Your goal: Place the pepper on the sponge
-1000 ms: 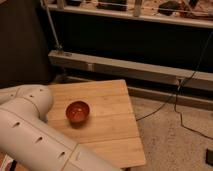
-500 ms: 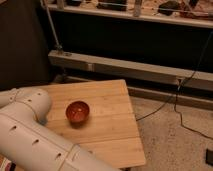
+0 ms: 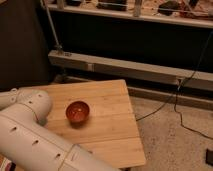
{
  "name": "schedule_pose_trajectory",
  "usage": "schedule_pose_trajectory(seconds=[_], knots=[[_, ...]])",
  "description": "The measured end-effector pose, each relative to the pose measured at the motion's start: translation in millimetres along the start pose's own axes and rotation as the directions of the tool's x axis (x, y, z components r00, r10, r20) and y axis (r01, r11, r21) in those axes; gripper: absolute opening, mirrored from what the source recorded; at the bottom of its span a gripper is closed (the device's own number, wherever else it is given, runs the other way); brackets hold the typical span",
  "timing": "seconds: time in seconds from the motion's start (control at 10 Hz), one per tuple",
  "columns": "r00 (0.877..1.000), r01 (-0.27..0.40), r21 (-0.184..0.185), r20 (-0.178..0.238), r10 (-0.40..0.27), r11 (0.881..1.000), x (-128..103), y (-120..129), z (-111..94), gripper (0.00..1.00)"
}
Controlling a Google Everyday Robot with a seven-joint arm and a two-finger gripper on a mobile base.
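Neither the pepper nor the sponge shows in the camera view. My white arm (image 3: 35, 135) fills the lower left and runs out of the frame's bottom edge; the gripper is out of view. A round red-orange bowl (image 3: 78, 111) stands on the wooden table (image 3: 112, 125), just right of the arm's elbow.
A metal rail and dark shelving (image 3: 135, 70) run behind the table. Black cables (image 3: 175, 107) trail over the speckled floor at the right. A dark object (image 3: 209, 156) lies at the right edge of the floor.
The arm has shifted slightly, its elbow easing a little left and down. The bowl has not moved.
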Motion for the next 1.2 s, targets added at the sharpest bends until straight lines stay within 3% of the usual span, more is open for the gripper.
schedule_pose_trajectory(seconds=[0.2,0.5,0.6,1.2], knots=[[1.0,0.004,-0.004,-0.003,-0.004,1.0,-0.7,0.3,1.8,0.58],[1.0,0.009,-0.001,-0.003,-0.009,1.0,-2.2,-0.1,2.6,0.27],[1.0,0.01,0.001,-0.005,-0.01,1.0,-2.3,-0.6,3.1,0.21],[1.0,0.026,0.016,-0.013,-0.025,1.0,-0.5,-1.4,-2.8,0.2]])
